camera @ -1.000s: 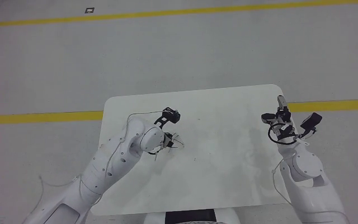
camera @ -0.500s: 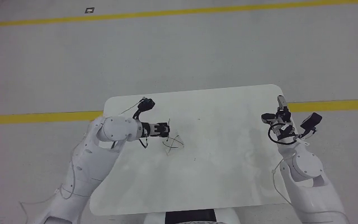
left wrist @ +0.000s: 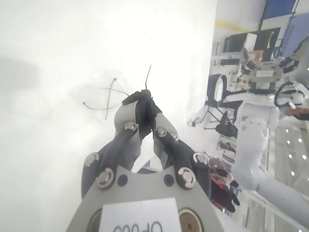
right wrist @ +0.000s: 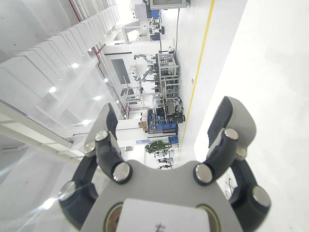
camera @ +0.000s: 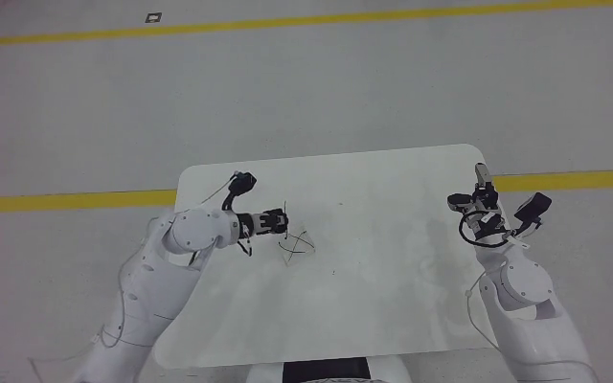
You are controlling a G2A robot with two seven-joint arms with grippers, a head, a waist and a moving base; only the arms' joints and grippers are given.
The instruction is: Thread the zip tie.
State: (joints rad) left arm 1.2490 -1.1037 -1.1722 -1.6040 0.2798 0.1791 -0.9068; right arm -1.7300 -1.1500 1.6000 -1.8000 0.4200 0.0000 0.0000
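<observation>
– Black plastic: one thin zip tie (left wrist: 147, 78) is pinched in the left gripper (left wrist: 143, 97). Fingers pressed together on it, with a short tail sticking out past the tips.

– Where does that gripper sit?

– Over the left-centre of the white table (camera: 402, 287), tilted well downward and pointing toward the middle.

– Anything under or ahead of it?

– Just past the fingertips, the crossed ties (left wrist: 108, 108) lie flat on the tabletop, thin strands overlapping in an X. They are apart from the held tie. Whether any strand is threaded through its own head is too fine to tell.

– And the other arm?

– Well apart. The right gripper (right wrist: 167, 107) is over the right edge of the table near the far corner, fingers spread wide, nothing between the ribbed pads.

– Beyond the table?

– Pale floor, with a yellow line (camera: 96, 199) running across it.
</observation>
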